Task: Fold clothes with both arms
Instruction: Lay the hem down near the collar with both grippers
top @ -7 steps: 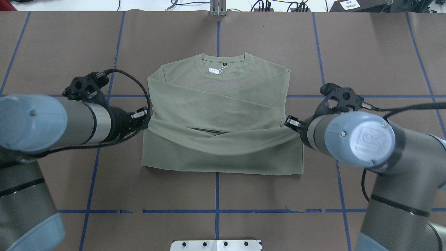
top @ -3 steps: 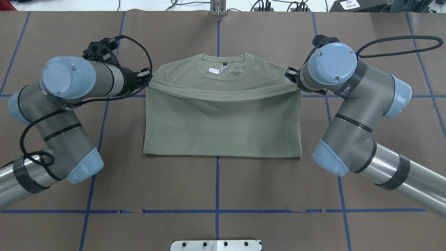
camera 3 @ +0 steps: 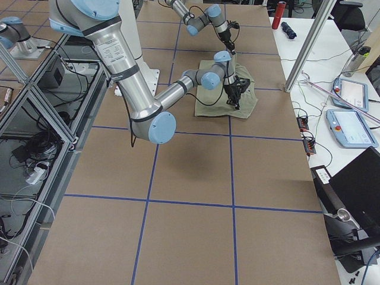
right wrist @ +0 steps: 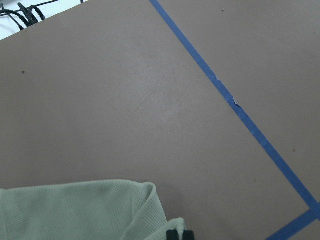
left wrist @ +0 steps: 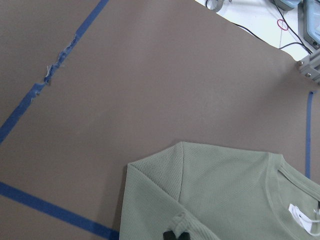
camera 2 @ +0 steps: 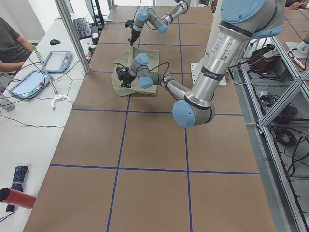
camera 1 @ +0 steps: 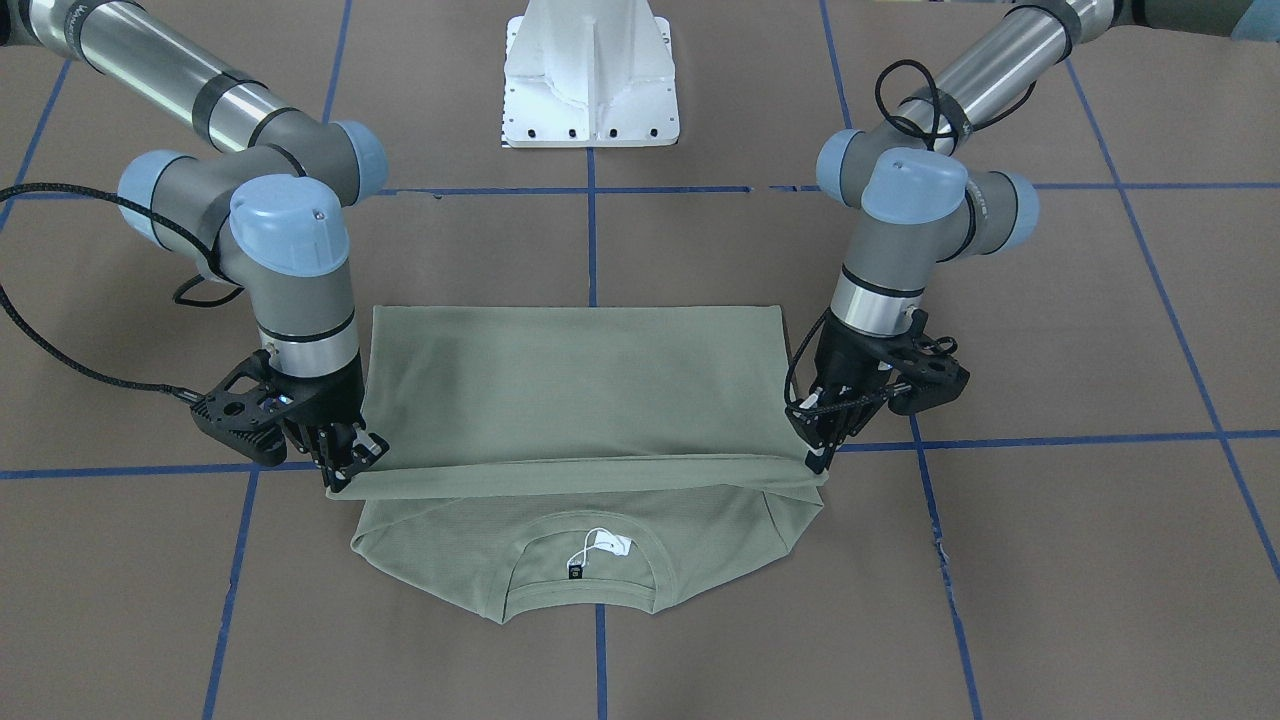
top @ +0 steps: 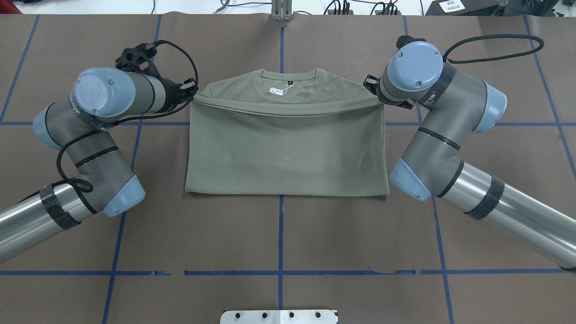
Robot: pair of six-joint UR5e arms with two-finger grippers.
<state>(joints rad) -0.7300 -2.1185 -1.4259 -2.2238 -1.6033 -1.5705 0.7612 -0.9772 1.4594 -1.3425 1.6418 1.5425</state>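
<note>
Here, in the front-facing view, we see the green shirt (camera 1: 570, 385) lying on the brown table (camera 1: 1050, 560). Its lower half is doubled over toward the collar, so the carried edge crosses the chest. The left gripper (camera 1: 815, 458) pinches that edge at one end and the right gripper (camera 1: 345, 478) at the other, each closed on the fabric, low over the table. The collar shows uncovered beyond the edge, with the white hang tag (camera 1: 606, 545) and black neck label (camera 1: 574, 573).

From overhead, we find the edge running straight between the two grippers, just below the neckline, and the shirt centred on a blue tape line (top: 280, 234).

The side views show us the shirt far down the table, too small for gripper detail.

In the left wrist view, dark fingertips meet on bunched cloth at the bottom edge. The right wrist view shows us the same.
</note>
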